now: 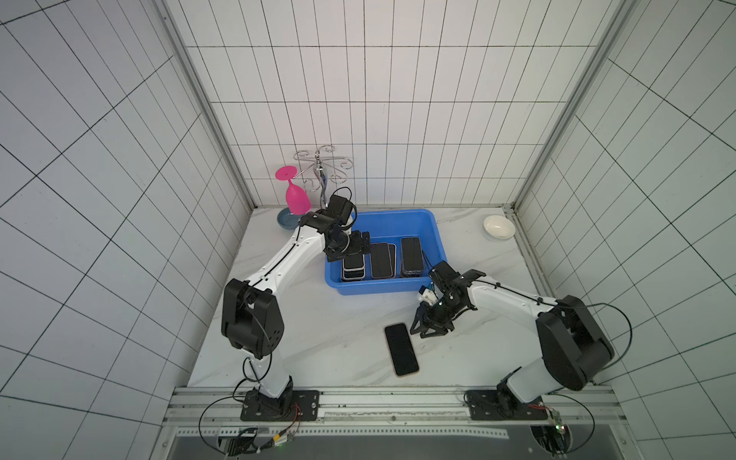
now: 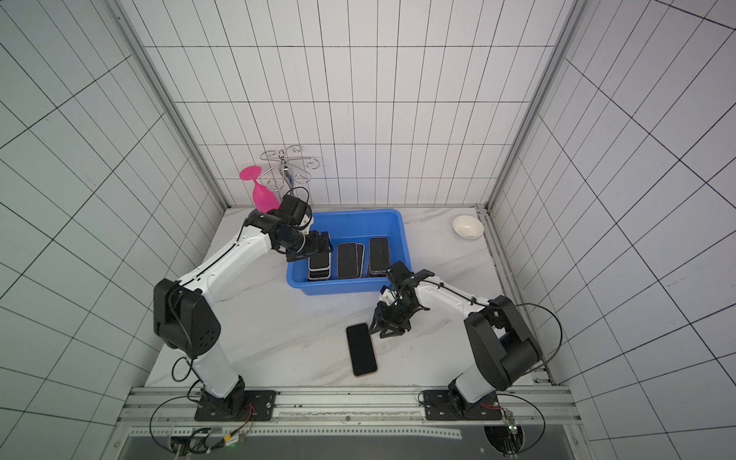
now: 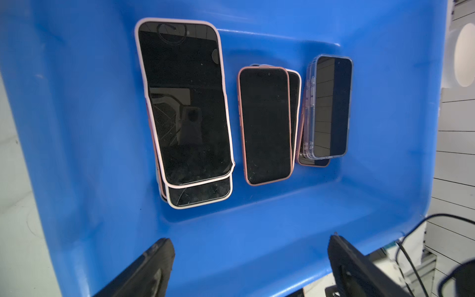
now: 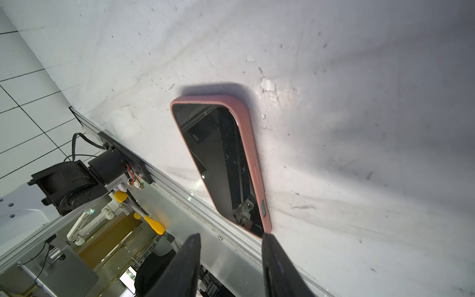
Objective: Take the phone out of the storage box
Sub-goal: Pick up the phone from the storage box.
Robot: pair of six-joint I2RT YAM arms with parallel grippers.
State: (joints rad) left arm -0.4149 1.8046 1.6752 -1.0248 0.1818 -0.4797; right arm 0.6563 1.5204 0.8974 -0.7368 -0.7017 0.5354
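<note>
The blue storage box stands at the back middle of the table. It holds three stacks of dark-screened phones: a left stack, a middle stack and a right stack. My left gripper hovers open over the box's left end, above the left stack, with nothing between its fingers. A pink-cased phone lies flat, screen up, on the table in front of the box. My right gripper stands open just beside that phone's far end, holding nothing.
A white bowl sits at the back right. At the back left, a grey-blue dish, an upturned pink glass and a metal wire rack stand close to my left arm. A metal rail runs along the table's front edge.
</note>
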